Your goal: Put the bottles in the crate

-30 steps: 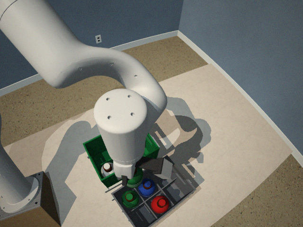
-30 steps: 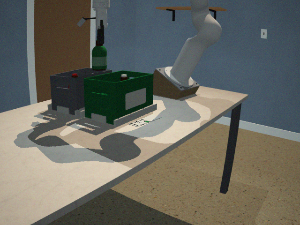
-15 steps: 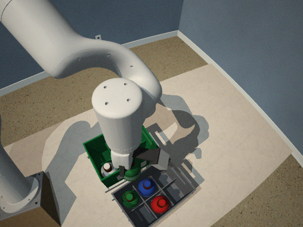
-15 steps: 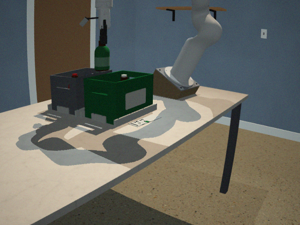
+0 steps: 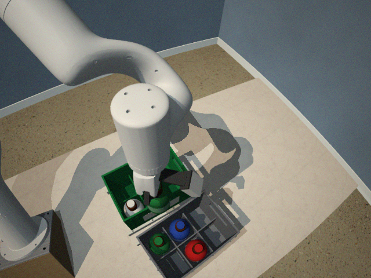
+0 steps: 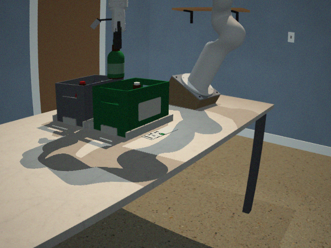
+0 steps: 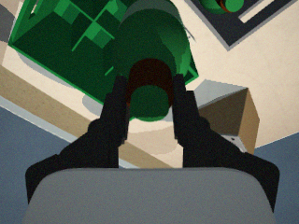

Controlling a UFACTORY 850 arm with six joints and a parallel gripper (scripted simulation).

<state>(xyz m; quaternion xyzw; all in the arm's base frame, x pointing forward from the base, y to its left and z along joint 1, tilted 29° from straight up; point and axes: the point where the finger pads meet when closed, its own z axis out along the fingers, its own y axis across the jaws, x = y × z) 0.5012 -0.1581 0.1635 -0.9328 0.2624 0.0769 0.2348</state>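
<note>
- Blue walls and a speckled floor frame the pale tabletop [image 5: 287, 155] [image 6: 88, 197] in the top view, where a held green bottle [image 5: 158, 204] [image 6: 115, 64] [image 7: 151, 39] appears near the edge of the green crate [image 5: 113, 196] [image 6: 117, 114] [image 7: 56, 61] facing the gray crate [image 5: 138, 239] [image 6: 69, 104] [image 7: 254, 30]. A white bottle [image 5: 133, 208] [image 6: 136, 85] stands at the green crate's 7 o'clock; blue [image 5: 179, 230], red [image 5: 196, 250] and second green [image 5: 159, 244] [image 7: 214, 6] bottles stand in the gray crate. Lowered here, the bottle could catch the shared edge or a divider, likely through a small sideways error.

- Suspended upright in the exterior view, the green bottle hangs at 6 o'clock beneath the gripper [image 5: 153, 196] [image 6: 117, 44] [image 7: 149, 78], its base higher than the green crate's walls. Released from this height, it would probably drop and topple, perhaps jolting the crate. The pick list [image 6: 153, 135] shows a green mark; its count is too small to read.

- Both black fingers clasp the bottle's neck in the wrist view, at 3 and 9 o'clock of it, the body extending toward 12. A weak neck grip could let it swing against a wall, while crate cells open toward 11 o'clock.
</note>
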